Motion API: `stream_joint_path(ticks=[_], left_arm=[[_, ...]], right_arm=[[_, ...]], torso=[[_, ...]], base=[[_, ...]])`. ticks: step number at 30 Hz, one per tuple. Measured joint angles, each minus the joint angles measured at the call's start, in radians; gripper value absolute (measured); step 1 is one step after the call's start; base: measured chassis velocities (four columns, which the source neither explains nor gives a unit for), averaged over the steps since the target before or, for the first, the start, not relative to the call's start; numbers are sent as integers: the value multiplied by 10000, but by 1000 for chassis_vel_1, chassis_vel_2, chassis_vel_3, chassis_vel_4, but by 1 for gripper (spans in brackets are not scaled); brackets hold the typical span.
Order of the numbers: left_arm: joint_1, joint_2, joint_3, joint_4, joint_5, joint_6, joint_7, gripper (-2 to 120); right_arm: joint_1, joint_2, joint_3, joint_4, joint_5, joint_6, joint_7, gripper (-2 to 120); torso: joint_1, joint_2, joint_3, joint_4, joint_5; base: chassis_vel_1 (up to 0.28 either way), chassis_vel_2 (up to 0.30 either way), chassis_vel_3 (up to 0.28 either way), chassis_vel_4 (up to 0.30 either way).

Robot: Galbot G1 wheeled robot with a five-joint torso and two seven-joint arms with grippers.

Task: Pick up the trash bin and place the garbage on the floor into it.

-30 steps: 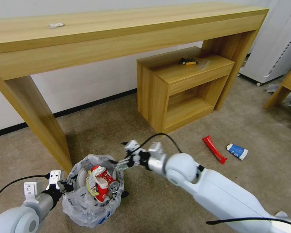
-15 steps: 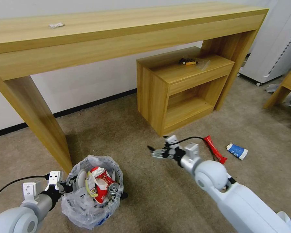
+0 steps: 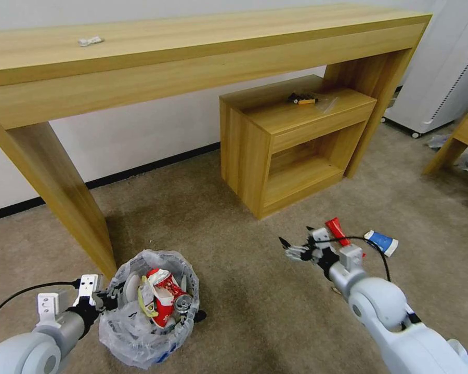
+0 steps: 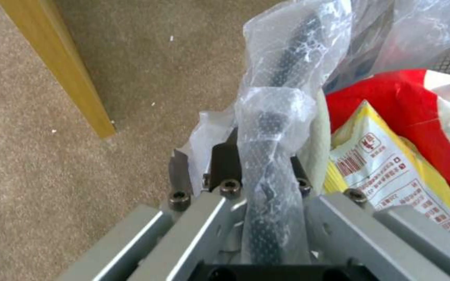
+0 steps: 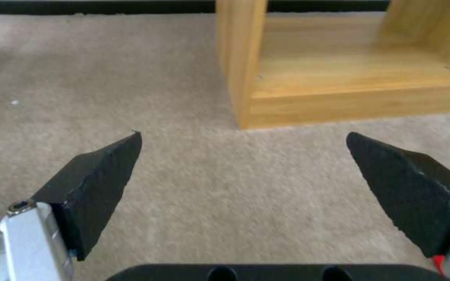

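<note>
The trash bin [image 3: 140, 332], black with a crinkly plastic liner, stands on the floor [image 3: 234, 311] beside the table leg. It holds a red-white cup [image 3: 164, 296], a can [image 3: 183, 300] and a yellow wrapper [image 4: 376, 164]. My left gripper [image 3: 109, 299] is shut on the bin's bag-covered rim [image 4: 272, 148]. My right gripper [image 3: 295, 235] hovers open over bare carpet, its black fingertips [image 5: 108, 183] wide apart with nothing between them. Just to its right lie a red wrapper [image 3: 336, 227] and a blue-white cup [image 3: 381, 242].
A long wooden table spans the back, its slanted leg [image 3: 62, 197] close to the bin. A low wooden cabinet [image 3: 291, 140] stands ahead of the right gripper. A white wheeled unit [image 3: 442, 67] and a wooden stool leg [image 3: 447, 150] are at the far right.
My right arm has swung from over the bin rightward across the carpet to beside the red wrapper, gripper open. The left gripper and the bin have stayed put.
</note>
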Motion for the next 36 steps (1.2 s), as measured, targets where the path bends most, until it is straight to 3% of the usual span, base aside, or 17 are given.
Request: stream_joint_path(ticks=[11,21,25,36], left_arm=[[52,-21,55,-105,80,0,6,0],[135,-51,68,-208,221,0,77,0],[234,-84,54,-288,308,0,103,0],[460,-127,-26,-433,394,0,169,0]], right_arm=[[-1161,245,1167,76,-526,633,-347,100],[-1512,407,1506,130,-733,845,-509,100],[-1685,580,1590,11,-1097,1362,-520,100],[-2680,1130,2257,-571,-1719,1932,-785,100]], torso=[[0,0,0,2,-2],[0,0,2,-1,2],[0,0,2,1,2],[0,0,1,0,0]], base=[[-44,-54,49,52],[-193,-187,184,193],[-138,-146,120,124],[-31,-33,-13,-27]])
